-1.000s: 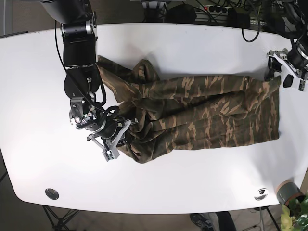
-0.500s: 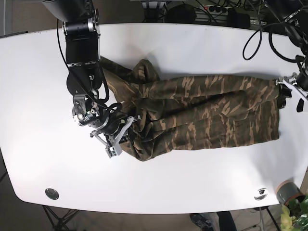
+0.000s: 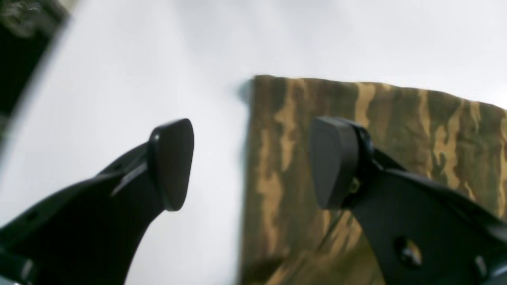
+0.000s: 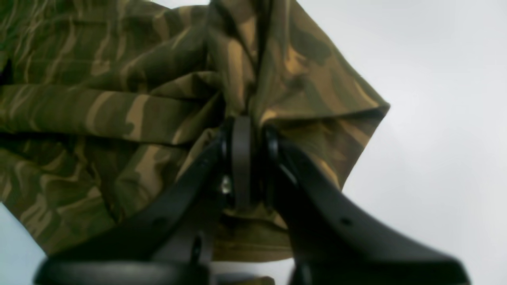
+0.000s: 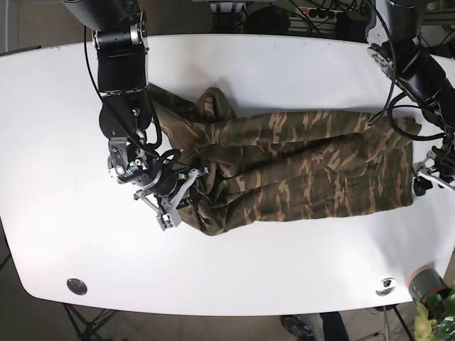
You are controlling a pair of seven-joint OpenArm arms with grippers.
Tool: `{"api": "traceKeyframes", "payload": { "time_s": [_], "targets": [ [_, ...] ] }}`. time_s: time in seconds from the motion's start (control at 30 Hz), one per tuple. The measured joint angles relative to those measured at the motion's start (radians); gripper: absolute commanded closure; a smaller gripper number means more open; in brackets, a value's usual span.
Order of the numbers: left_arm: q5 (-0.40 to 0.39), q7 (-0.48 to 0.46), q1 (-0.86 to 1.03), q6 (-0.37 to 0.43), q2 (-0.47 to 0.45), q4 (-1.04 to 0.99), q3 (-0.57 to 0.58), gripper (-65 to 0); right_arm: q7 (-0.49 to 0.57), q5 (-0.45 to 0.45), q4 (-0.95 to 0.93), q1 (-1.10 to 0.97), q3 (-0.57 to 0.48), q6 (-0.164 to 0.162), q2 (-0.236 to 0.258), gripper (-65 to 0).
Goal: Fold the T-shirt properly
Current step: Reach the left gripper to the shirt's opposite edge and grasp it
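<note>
Base view looks straight down over the white table (image 5: pixel 284 64); both wrist views sit close above the T-shirt (image 5: pixel 306 163) (shared with base).
</note>
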Motion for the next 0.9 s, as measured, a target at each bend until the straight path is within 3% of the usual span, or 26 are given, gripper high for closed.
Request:
{"api": "traceKeyframes", "payload": {
  "time_s": [0.1,0.3,0.4,0.57,0.9],
  "targets": [
    [0.047,-0.104,-0.045,0.002,-0.013,-0.191,0.002,-43.3,0.001,0.002,0.000,0.000,0.001,0.000,0.000,-1.9],
    [0.046,-0.291,-0.136,0.008,-0.126,-0.557,0.005,-43.3,0.000,0.001,0.000,-0.001,0.000,0.000,0.000,-1.9],
    [0.044,-0.351,-0.153,0.008,-0.150,-0.641,0.061,-43.5,0.002,0.000,0.000,-0.001,0.000,0.000,0.000,-2.1],
    [0.039,-0.385,-0.158,0.002,-0.134,-0.681,0.127,-43.5,0.000,0.002,0.000,-0.001,0.000,0.000,0.000,-2.1],
    [0.026,-0.381,-0.186,0.003,-0.075,-0.680,0.132,-43.3,0.001,0.002,0.000,-0.001,0.001,0.000,-0.002,-2.1]
  ]
}}
